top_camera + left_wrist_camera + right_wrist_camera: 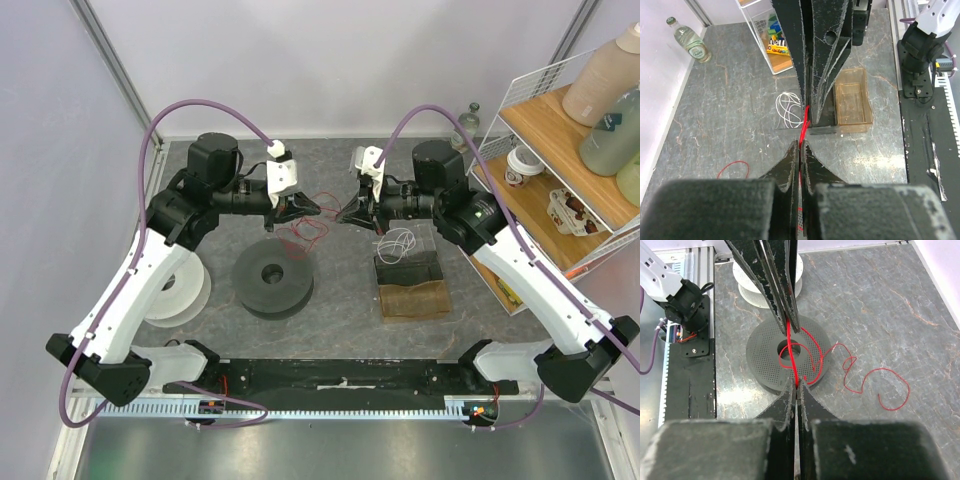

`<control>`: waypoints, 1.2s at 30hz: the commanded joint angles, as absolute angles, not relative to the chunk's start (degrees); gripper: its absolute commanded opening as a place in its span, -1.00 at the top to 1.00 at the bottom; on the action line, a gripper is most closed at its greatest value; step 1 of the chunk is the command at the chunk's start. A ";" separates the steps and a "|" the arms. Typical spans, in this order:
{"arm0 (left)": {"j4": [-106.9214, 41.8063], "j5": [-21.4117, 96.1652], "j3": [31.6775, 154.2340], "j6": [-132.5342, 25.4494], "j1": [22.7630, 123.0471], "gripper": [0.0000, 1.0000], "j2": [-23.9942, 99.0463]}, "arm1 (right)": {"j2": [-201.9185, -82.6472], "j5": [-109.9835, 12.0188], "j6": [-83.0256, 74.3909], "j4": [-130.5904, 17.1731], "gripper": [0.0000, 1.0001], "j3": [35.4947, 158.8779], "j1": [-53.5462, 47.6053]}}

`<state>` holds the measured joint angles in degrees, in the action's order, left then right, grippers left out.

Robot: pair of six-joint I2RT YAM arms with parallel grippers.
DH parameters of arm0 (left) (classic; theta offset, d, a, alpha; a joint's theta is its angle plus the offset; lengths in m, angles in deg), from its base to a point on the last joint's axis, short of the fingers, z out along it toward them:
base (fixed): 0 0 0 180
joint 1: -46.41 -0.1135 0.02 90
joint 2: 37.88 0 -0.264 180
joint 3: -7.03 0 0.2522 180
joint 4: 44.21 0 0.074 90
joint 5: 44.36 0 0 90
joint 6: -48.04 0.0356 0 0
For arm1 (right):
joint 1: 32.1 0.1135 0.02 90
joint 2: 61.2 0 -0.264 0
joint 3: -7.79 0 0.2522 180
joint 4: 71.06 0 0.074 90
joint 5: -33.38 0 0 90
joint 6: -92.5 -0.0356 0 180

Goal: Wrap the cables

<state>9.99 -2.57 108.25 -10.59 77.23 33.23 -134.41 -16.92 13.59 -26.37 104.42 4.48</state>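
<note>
Left gripper (801,150) fingers, closest to its wrist camera, were pressed together on the red wire (860,380), which ran up between the pads. Right gripper (796,387) was the same, closed tight with the wire pinched at the tips. The two grippers met tip to tip above the middle of the table (345,290), with a short straight run of wire stretched between them.

Progress: early, by my read. No turns showed on the dark spool (272,280), which lay flat on the near-left side with its hub bare. The white spool (180,290) further left was also bare of red wire. What looked done was picking up the wire and securing a two-handed hold. Left to do was gathering all the slack into a neat coil or onto a spool.

The wire was very thin, bright red and springy. Loose, uneven loops hung below the grippers near the far-right rim of the dark spool; I couldn't tell whether they touched it. A curly tail lay on the table toward the far side. No knot was visible, though the loops crossed each other.

A white wire coil (400,243) sat near the right, beside a brown tray (413,298), well apart from the red wire.
</note>
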 commanded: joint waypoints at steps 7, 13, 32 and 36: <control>5.50 -6.12 104.82 -15.32 74.79 0.97 32.79 | -133.19 -13.91 4.62 -34.44 1.00 106.90 2.71; -2.32 -10.26 101.21 -24.72 75.15 0.96 32.52 | -132.48 -13.56 -8.73 -47.97 1.00 104.17 2.36; 5.56 -9.74 99.00 -23.34 70.49 0.45 23.65 | -131.25 -8.72 -1.21 -39.92 1.00 103.46 -0.28; 7.52 -9.82 101.46 -21.39 70.49 0.16 23.64 | -131.60 -6.36 4.25 -35.86 1.00 104.69 -0.28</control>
<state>3.37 -8.62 97.73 -25.43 70.52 24.12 -132.51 -9.58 -3.37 -40.81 101.78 -0.22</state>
